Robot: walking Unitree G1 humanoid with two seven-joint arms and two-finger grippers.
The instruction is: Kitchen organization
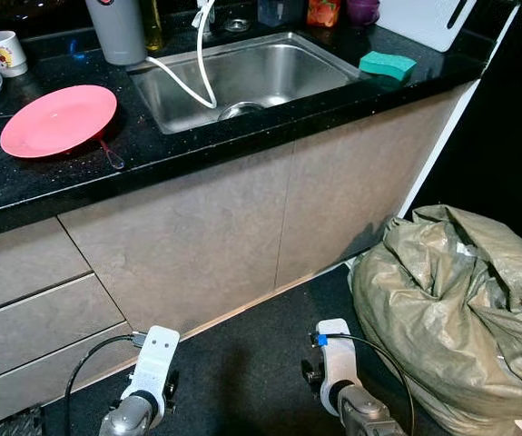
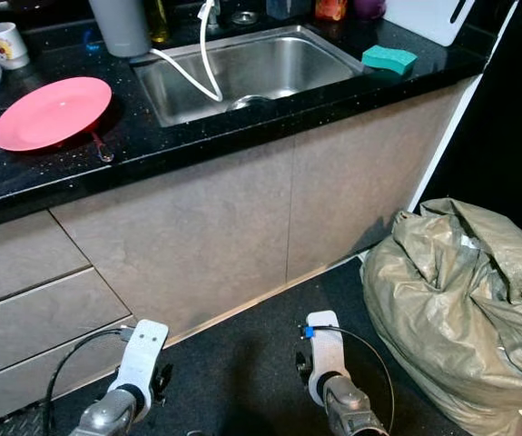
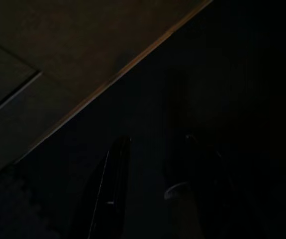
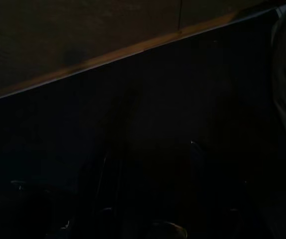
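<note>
- Nearest to us, both silver arms hang low over the dark floor (image 1: 242, 363). The left gripper (image 3: 147, 199) and the right gripper (image 4: 147, 199) appear in very dark wrist views; we cannot tell whether either pair of jaws is apart or together.
- On the floor to the right sits a bulky crumpled olive-green woven sack (image 1: 460, 309), just beside the cabinet base.
- Ahead stand the flat grey-beige cabinet fronts (image 1: 242, 227), with drawer fronts to the left.
- Above them runs the black speckled stone bench (image 1: 52, 182).
- On the bench, left of the sink, lies a round pink plastic plate (image 1: 58, 120); a thin dark handle pokes out from under its near edge.
- The rectangular stainless steel sink (image 1: 270, 77) is set into the bench; a white flexible hose (image 1: 192, 77) loops down into its basin.
- A teal rectangular sponge (image 1: 388, 64) lies on the bench right of the sink.
- Farther back: a white patterned mug (image 1: 4, 51) at left, a tall grey cylindrical container (image 1: 116, 32) behind the sink's left corner, and a white cutting board (image 1: 438, 23) at far right.
</note>
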